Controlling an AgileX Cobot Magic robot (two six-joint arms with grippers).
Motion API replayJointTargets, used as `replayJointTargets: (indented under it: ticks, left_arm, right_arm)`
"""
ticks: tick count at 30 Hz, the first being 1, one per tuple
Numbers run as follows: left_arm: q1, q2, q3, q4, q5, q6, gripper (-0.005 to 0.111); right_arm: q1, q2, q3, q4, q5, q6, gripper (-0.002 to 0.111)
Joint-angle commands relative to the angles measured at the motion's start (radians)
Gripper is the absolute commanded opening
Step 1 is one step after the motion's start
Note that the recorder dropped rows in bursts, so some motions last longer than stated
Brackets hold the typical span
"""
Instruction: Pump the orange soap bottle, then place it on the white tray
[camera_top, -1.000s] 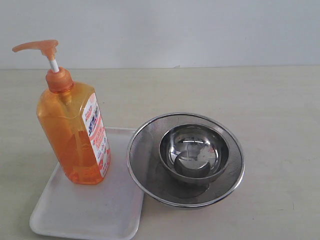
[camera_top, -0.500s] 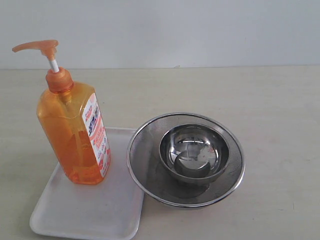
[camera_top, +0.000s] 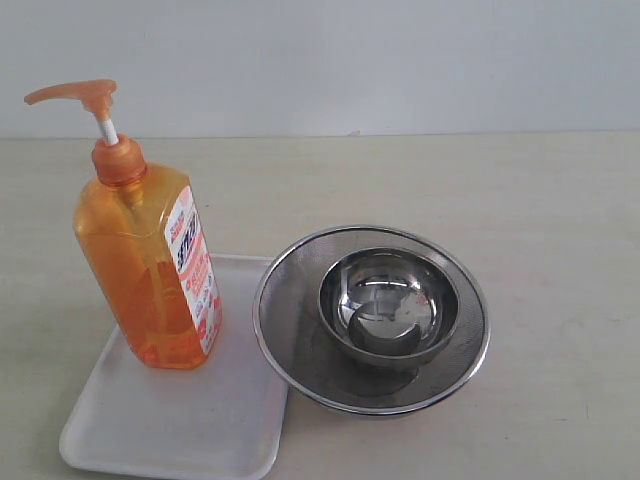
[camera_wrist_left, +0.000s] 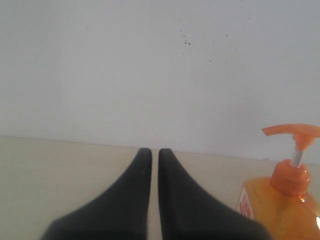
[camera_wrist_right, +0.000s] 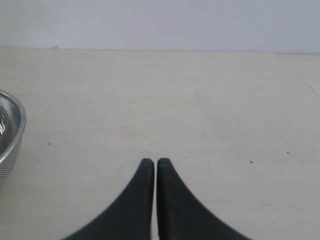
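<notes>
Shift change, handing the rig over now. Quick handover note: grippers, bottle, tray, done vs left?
Left gripper: shut, empty, off to the side of the bottle.
Right gripper: shut, empty.
Orange soap bottle stands upright on the white tray, pump head up, next to the mesh strainer holding a steel bowl.
Done: bottle is on the tray.
Left: nothing visible; whether it was pumped cannot be told.
</notes>
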Motion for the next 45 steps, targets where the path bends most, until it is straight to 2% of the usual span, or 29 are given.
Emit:
replayJointTargets:
  ticks: [1, 16, 27, 34, 38, 42, 45]
  left_arm:
    - [-0.006, -0.007, 0.005, -0.011, 0.001, 0.007, 0.005]
    - [-0.006, -0.011, 0.028, 0.0, 0.012, 0.007, 0.005]
    - [0.066, -0.212, 0.245, -0.117, -0.002, -0.003, 0.005]
    - [0.071, -0.212, 0.34, -0.18, -0.007, -0.003, 0.005]
    - [0.071, -0.212, 0.341, -0.179, -0.003, -0.001, 0.005]
    - [0.071, -0.212, 0.341, -0.153, -0.002, 0.066, 0.005]
    - [0.071, -0.212, 0.341, -0.16, -0.007, 0.196, 0.005]
  right_arm:
    - [-0.002, -0.006, 0.0, 0.0, -0.001, 0.0, 0.0]
    - [-0.002, -0.006, 0.0, 0.0, -0.001, -0.003, 0.0]
    - [-0.002, -0.006, 0.0, 0.0, -0.003, -0.002, 0.0]
    - [-0.002, -0.006, 0.0, 0.0, -0.003, -0.002, 0.0]
    - [-0.002, -0.006, 0.0, 0.0, -0.003, -0.002, 0.0]
    - [-0.002, -0.006, 0.0, 0.0, -0.003, -0.002, 0.0]
    - [-0.002, -0.006, 0.0, 0.0, -0.003, 0.0, 0.0]
